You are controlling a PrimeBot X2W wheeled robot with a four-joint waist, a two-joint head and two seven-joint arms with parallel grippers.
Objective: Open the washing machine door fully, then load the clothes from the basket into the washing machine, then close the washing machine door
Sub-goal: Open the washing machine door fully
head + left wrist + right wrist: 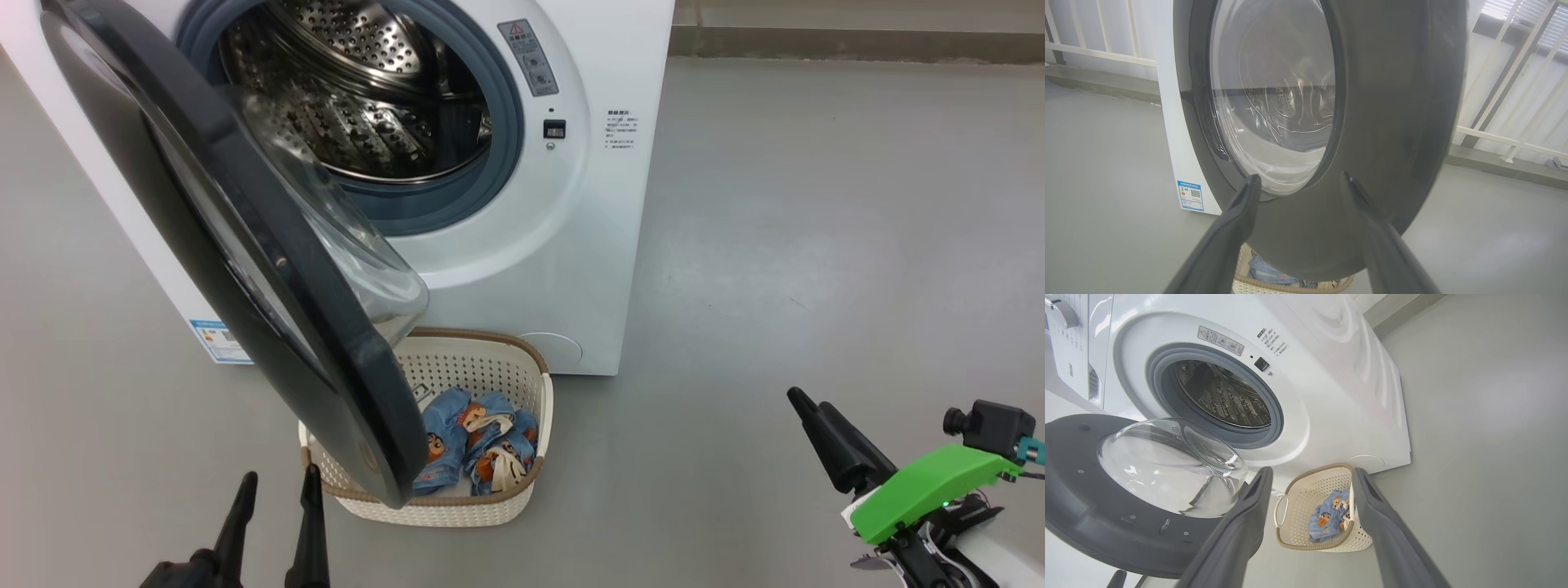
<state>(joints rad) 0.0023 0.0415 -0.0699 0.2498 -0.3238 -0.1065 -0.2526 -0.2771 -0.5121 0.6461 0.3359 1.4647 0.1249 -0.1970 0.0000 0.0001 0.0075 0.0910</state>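
The white washing machine (571,245) stands at the top of the head view, its steel drum (367,98) exposed. The washing machine door (237,212) is swung out to the left, and its lower edge hangs over the left part of the basket (482,366) on the floor in front. The blue printed clothes (478,441) lie in the basket. My left gripper (277,490) is open at the lower left, close to the door's (1392,122) outer face. My right gripper (816,416) is open at the lower right, well clear of the basket (1310,490) and clothes (1327,514).
Grey floor (816,245) spreads wide to the right of the machine. A low kerb (857,41) runs along the back, with a white railing (1515,81) above it. A blue label (219,339) marks the machine's lower left corner.
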